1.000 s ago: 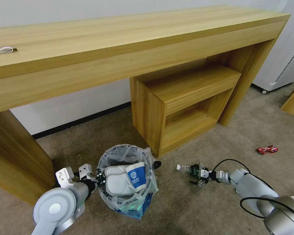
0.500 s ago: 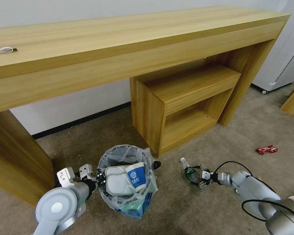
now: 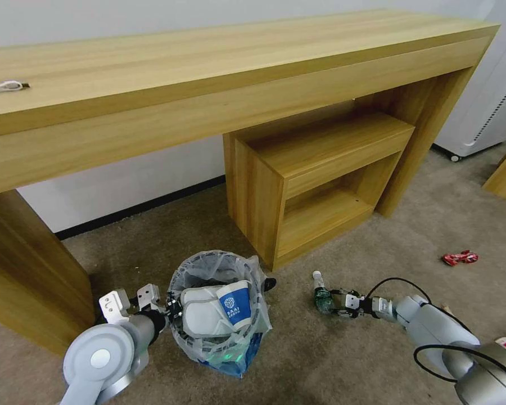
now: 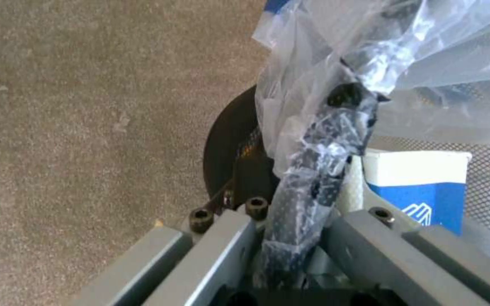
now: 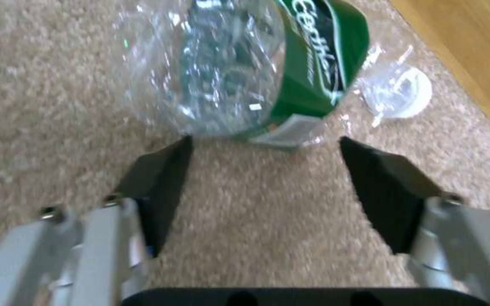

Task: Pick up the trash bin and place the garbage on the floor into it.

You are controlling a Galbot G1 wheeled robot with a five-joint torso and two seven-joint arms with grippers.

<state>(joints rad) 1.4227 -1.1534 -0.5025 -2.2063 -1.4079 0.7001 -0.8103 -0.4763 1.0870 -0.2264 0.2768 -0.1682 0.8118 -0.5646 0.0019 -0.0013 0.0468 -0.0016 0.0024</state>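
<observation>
Change: right gripper (image 3: 336, 304) now lower and nearer the carpet than a second ago; crushed bottle (image 3: 321, 292) turned from lying crosswise to pointing its white cap away from the robot; bin and left arm unmoved.
Surroundings: long wooden desk (image 3: 219, 73) across the back, white cable (image 3: 4, 86) lying on its top at the far left; low open-fronted wooden shelf unit (image 3: 315, 180) under the desk, just behind and between bin and bottle; white appliance (image 3: 489, 95) at far right.
Obstacles: shelf unit corner close to the bin's rim; bare carpet between bottle and bin.
Other litter: red wrapper (image 3: 460, 257) well apart to the right on the carpet.
Trash bin (image 3: 219, 312): round dark wire mesh, on the floor (image 3: 331, 360) beside the left arm, lined with a crinkly clear bag showing blue print low down; white slipper (image 3: 202, 315) and blue-white paper cup (image 3: 234, 304) inside.
Left gripper (image 4: 307, 199): clamped on the bag-wrapped rim of the bin.
Right gripper state: fingers (image 5: 160, 178) spread wide, gripping nothing, tips just short of the bottle.
Bottle look: clear crumpled plastic, green label, flattened body, resting on the carpet.
Floor texture: beige short pile.
</observation>
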